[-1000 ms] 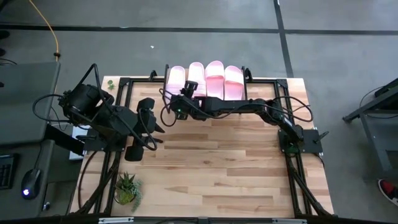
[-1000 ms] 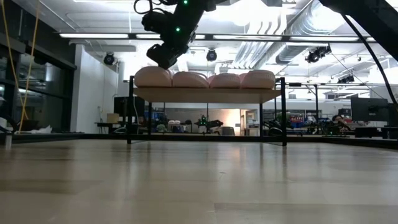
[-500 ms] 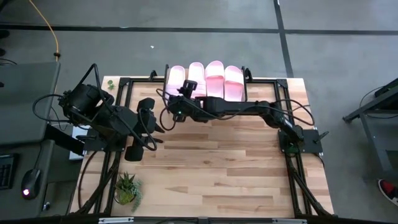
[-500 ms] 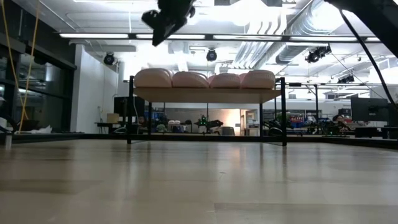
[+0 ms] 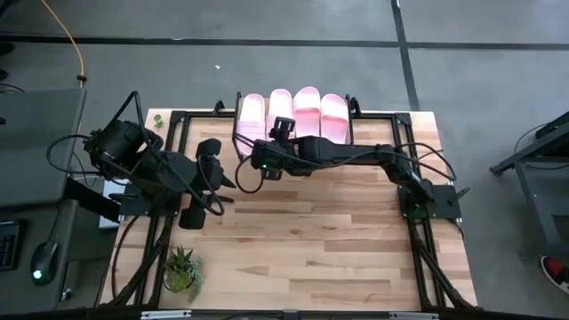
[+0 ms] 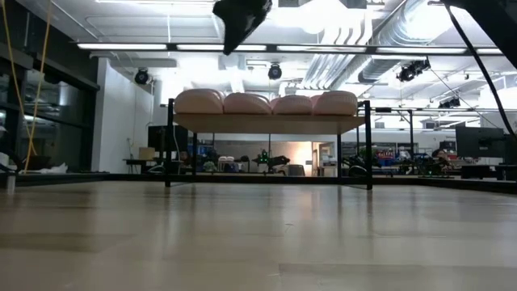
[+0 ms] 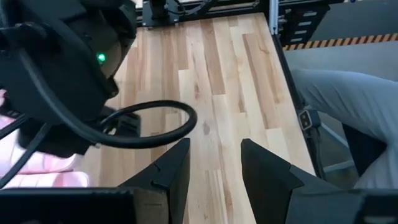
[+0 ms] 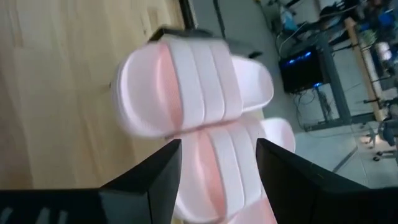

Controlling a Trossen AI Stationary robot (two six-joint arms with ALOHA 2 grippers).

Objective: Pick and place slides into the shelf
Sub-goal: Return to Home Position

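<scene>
Four pale pink slides sit side by side on the shelf (image 6: 266, 123) at the table's far edge, soles down on its plank: (image 5: 252, 114), (image 5: 280, 108), (image 5: 308, 108), (image 5: 334, 114). In the low view they form a row (image 6: 266, 103). My right gripper (image 5: 281, 129) (image 8: 217, 149) hangs open, high above the near side of the left slides (image 8: 199, 87), touching nothing; the low view shows it at the top (image 6: 239, 23). My left gripper (image 5: 224, 188) (image 7: 214, 146) waits open over the table's left part, pointing right.
A small potted plant (image 5: 182, 268) stands near the table's near left corner. Black frame rails (image 5: 174, 133) run along the table's left and right sides. Bare wooden tabletop (image 5: 311, 240) lies between the shelf and the near edge.
My right gripper has risen from just above the leftmost slide and drifted a little toward the table's right, ending high over the shelf's near side. The four slides have stayed where they were.
</scene>
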